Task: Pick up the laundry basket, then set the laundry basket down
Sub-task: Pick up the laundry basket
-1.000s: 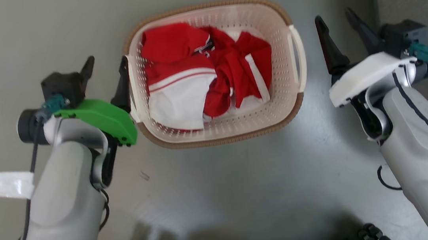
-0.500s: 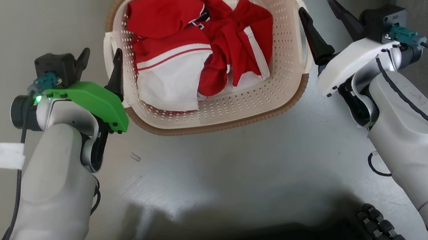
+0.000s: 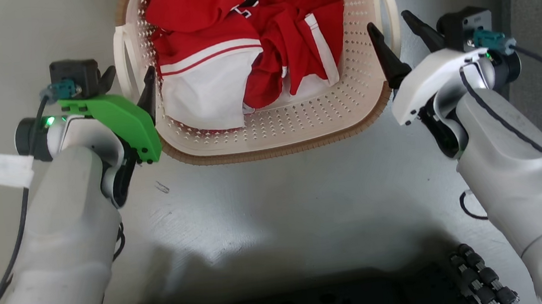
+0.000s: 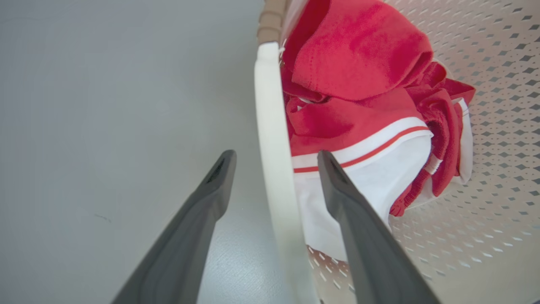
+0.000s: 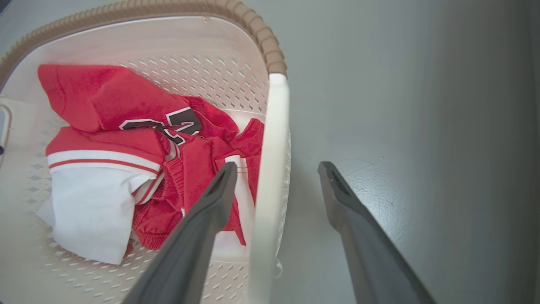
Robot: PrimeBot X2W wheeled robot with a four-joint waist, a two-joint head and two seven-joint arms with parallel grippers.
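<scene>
Now the laundry basket sits on the floor; left gripper and right gripper, both open and empty, straddle its 2 handles: close both evenly before lifting

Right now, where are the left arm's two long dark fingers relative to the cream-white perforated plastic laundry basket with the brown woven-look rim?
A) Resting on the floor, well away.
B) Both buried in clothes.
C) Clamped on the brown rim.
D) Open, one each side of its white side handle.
D: the left gripper has its open fingers straddling the white handle of the laundry basket, one over the grey floor, one above the red-and-white clothes.
</scene>
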